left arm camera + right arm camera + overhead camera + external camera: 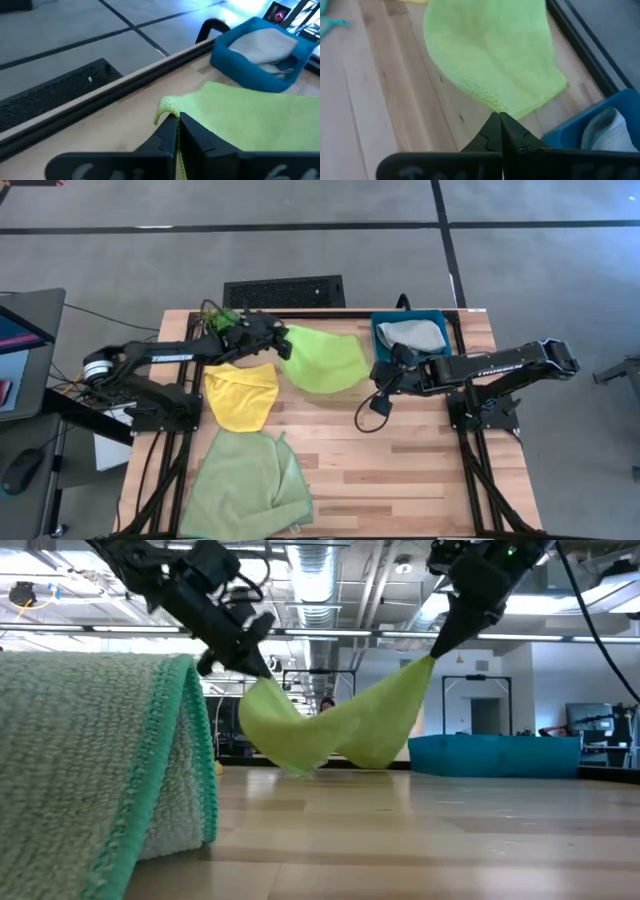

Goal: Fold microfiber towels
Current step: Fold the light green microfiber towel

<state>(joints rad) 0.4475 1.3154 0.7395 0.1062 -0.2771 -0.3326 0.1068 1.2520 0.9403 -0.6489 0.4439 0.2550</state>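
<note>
Where legible, both arms (165, 357) read "TROSSEN".

Fuzzy cloth towel (322, 358), wooden table (400, 470)

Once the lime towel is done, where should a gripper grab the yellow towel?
Probably at the yellow towel's pointed corner nearest the table's front edge, coming straight down from above. It lies flat, tapering to that corner, with bare wood beside it and the pale green towel just short of it. The left gripper is closer, but it is shut on the lime towel.
</note>
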